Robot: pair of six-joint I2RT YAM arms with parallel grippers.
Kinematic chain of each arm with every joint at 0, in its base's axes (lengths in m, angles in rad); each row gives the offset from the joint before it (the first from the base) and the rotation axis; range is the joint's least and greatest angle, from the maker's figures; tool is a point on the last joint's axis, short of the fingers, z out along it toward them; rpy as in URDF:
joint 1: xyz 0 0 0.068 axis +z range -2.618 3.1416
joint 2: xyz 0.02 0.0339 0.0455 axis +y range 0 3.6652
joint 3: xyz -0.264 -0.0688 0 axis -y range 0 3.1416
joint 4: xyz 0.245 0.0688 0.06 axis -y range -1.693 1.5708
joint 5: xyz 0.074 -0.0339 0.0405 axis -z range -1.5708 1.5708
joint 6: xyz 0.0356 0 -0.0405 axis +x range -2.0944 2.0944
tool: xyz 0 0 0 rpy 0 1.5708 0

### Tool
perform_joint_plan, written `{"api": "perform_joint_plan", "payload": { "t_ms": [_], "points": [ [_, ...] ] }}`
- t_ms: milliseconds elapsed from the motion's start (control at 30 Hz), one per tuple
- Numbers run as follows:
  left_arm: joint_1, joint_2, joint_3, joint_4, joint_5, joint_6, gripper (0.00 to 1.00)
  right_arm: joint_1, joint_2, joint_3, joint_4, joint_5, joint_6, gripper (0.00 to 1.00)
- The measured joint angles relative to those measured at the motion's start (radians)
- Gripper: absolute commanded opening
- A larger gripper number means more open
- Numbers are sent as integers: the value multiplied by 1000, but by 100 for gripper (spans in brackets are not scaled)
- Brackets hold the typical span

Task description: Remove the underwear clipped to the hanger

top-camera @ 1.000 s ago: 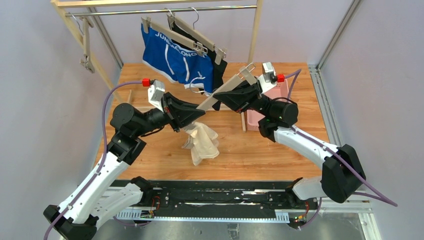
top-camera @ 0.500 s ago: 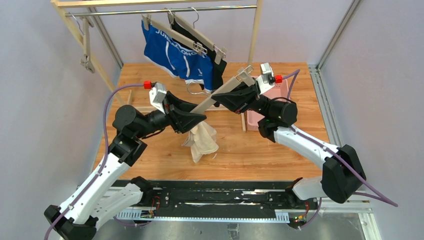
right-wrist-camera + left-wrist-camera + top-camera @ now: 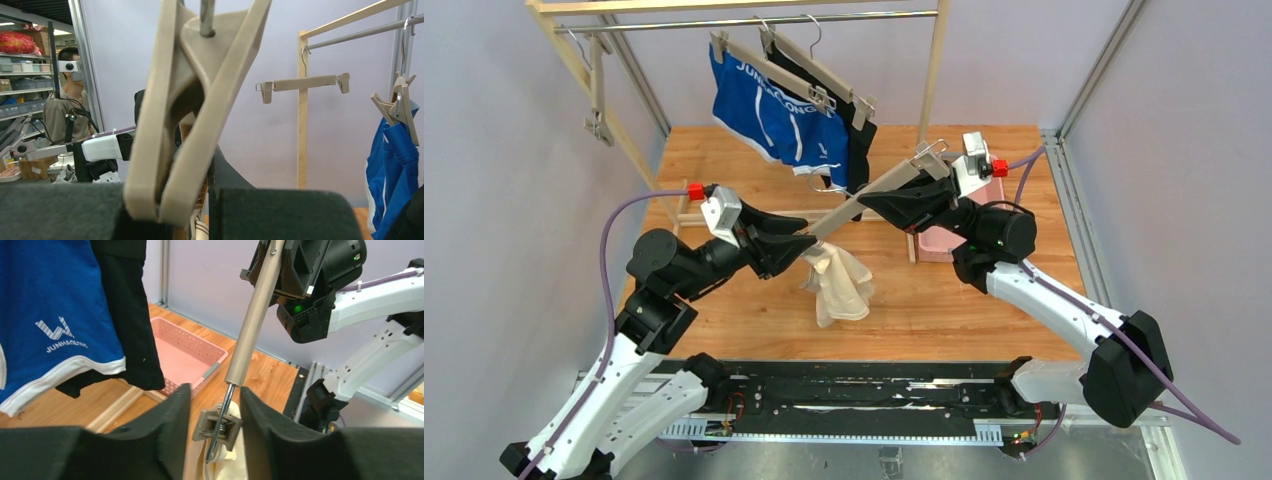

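The step in hand looks like freeing the cream underwear (image 3: 839,285) from the last clip (image 3: 218,426) gripping it. The right jaws are clamped on the hanger (image 3: 874,190) near the middle of its bar. The bar slants from upper right of centre down to the lower left in the top view. The left jaws stand apart, one on each side of that low clip, not pinching it. They should probably close squarely on the clip's wings while the right arm keeps the bar steady, so the fabric drops free and is not dragged. The cream pair hangs bunched at centre frame, long axis vertical, top at the clip, pointing down at the surface (image 3: 984,310). Blue underwear (image 3: 774,115) and black underwear (image 3: 859,140) hang clipped at upper centre
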Motion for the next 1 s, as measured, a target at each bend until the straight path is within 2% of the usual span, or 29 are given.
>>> {"api": "perform_joint_plan", "payload": {
  "t_ms": [133,167,200,300,400,500,667,1000],
  "points": [
    [-1,9,0,-4,18,3,6,0,0,-3,-18,2,-16,1],
    [-1,13,0,-5,28,6,1,0,0,-5,-24,7,-19,1],
    [-1,16,0,-7,35,7,0,0,0,-6,-28,10,-22,1],
    [-1,32,-1,-6,53,8,3,0,-1,-7,-44,18,-36,0],
    [0,47,-3,-1,56,-2,30,0,-4,-7,-59,26,-56,1],
    [0,54,-5,6,55,-14,38,0,-6,-7,-62,28,-67,1],
    [0,56,-29,76,56,-43,40,0,-6,-7,-63,27,-66,1],
    [0,120,-35,224,111,-113,31,0,2,-7,-58,27,-50,1]
  ]
}}
